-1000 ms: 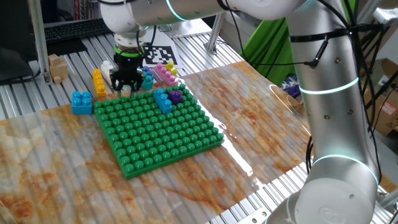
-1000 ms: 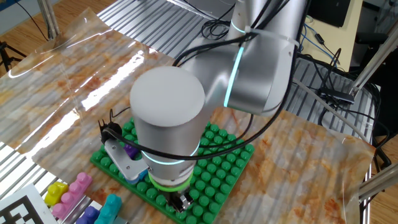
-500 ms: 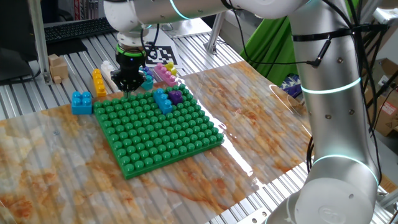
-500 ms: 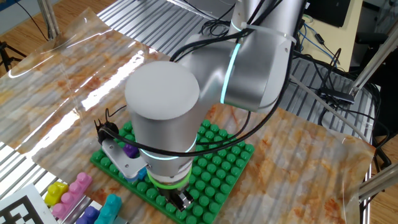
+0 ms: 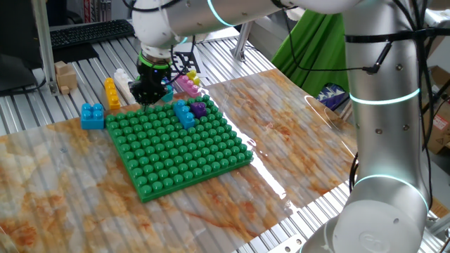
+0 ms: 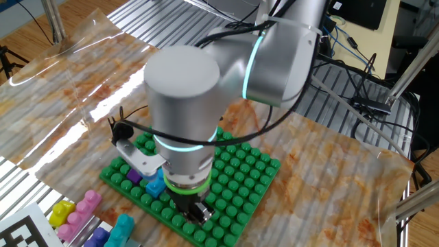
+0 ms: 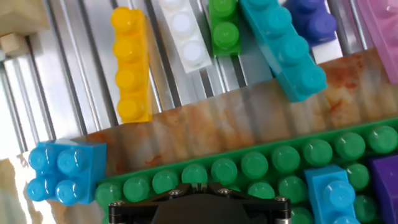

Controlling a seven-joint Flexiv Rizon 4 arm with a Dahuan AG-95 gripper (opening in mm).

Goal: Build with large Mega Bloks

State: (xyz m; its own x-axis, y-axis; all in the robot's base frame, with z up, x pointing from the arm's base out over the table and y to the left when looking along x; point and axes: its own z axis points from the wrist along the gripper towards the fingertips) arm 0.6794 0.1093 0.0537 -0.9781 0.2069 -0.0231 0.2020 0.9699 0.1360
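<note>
Several Mega Bloks lie on the desk [image 5: 295, 140] beside the green baseplate [image 5: 176, 147]: a yellow brick [image 7: 129, 65], a white brick [image 7: 184, 34], a teal brick [image 7: 286, 46] and a blue block [image 7: 59, 171]. One blue brick [image 7: 333, 190] sits on the baseplate. The hand [image 5: 146, 95], clenched and empty, points down at the baseplate's edge.

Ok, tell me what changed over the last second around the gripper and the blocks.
The gripper closed: its fingers stood apart a second ago and are now shut, with no block visibly between them. The wrist rolled, while the hand stayed at the far edge of the green baseplate. The blue block and purple block on the plate and the loose yellow block did not move.
</note>
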